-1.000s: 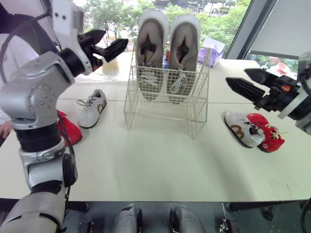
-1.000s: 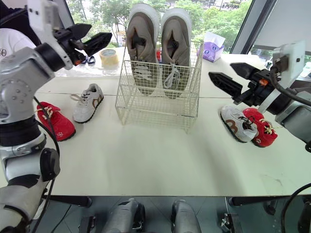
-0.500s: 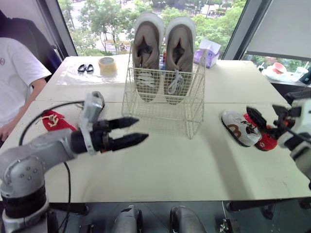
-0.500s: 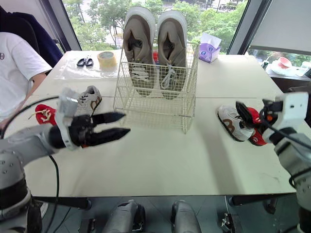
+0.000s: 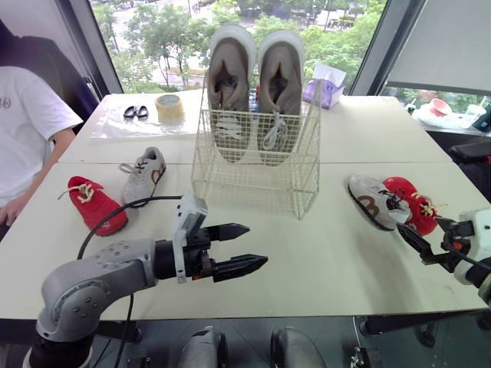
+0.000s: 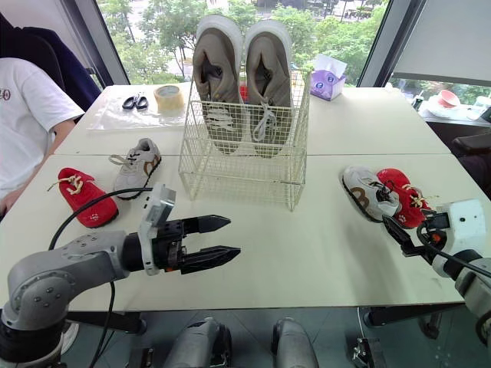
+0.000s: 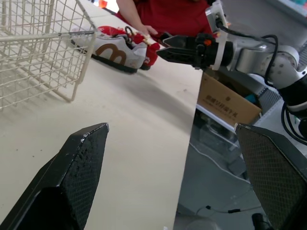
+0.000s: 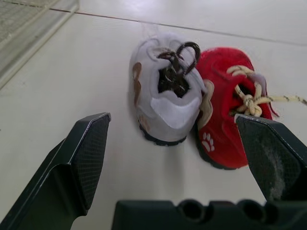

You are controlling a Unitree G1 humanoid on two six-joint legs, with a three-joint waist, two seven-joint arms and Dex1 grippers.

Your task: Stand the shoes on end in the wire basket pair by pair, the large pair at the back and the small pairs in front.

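Observation:
The wire basket (image 5: 257, 165) stands mid-table with the large grey-brown pair (image 5: 253, 77) upright on end in its back part. To its left lie a small grey shoe (image 5: 146, 175) and a small red shoe (image 5: 96, 205). To its right a second grey shoe (image 5: 374, 201) and a second red shoe (image 5: 410, 203) lie side by side. My left gripper (image 5: 257, 245) is open, low over the table's front, empty. My right gripper (image 5: 410, 241) is open just in front of the right-hand shoes, which the right wrist view shows as the grey one (image 8: 165, 98) and the red one (image 8: 230, 112).
A tape roll (image 5: 169, 106), scissors (image 5: 135, 112) and a purple tissue box (image 5: 324, 84) sit at the table's back. A person in a white shirt (image 5: 27, 123) is at the left edge. A cardboard box (image 7: 225, 98) stands on the floor beyond the right edge.
Both arms have come down from chest height. The left gripper dropped from beside the basket top to the table's front; the right gripper sank to just before the right-hand shoes.

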